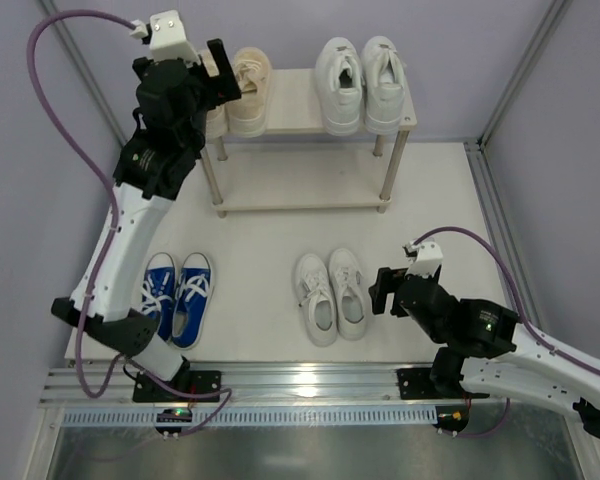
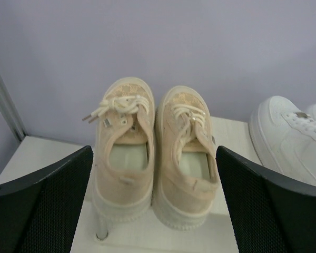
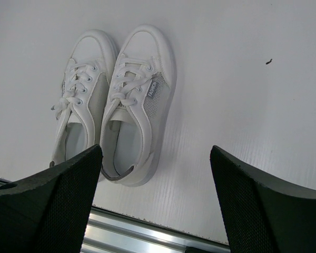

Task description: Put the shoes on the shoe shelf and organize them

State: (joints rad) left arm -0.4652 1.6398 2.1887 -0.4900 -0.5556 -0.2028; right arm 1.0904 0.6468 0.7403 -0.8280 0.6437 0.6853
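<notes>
Top external: shelf (image 1: pixel 296 102) four shoes (image 1: pixel 340 85), table (image 1: pixel 260 262) four; left tool (image 1: pixel 220 76), right tool (image 1: pixel 383 292) apart.

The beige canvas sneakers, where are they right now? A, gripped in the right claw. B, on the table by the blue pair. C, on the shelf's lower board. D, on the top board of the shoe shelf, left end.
D: the beige canvas sneakers stand side by side on the left end of the shoe shelf, on its top board, with nothing gripping them.
</notes>
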